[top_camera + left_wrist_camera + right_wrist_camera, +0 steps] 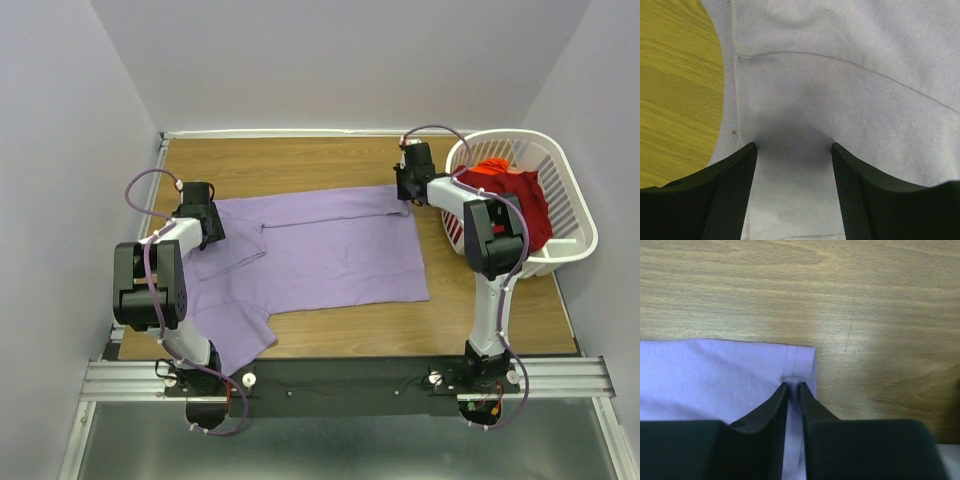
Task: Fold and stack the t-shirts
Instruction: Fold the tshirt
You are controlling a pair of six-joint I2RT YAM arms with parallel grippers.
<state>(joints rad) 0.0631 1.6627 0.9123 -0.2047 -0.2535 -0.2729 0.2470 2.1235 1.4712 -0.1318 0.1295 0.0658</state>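
The right pincer was nearly closed, pinching a corner of the purple shirt. The left pincer stood wide by its collar. The shirt lay spread on the table. The red shirt sat in the basket.

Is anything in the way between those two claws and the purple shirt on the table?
Nothing visible. The right claw is pinched on a hemmed corner of the purple shirt. The left claw stands open directly over the cloth near its ribbed edge, with only fabric showing inside its opening.
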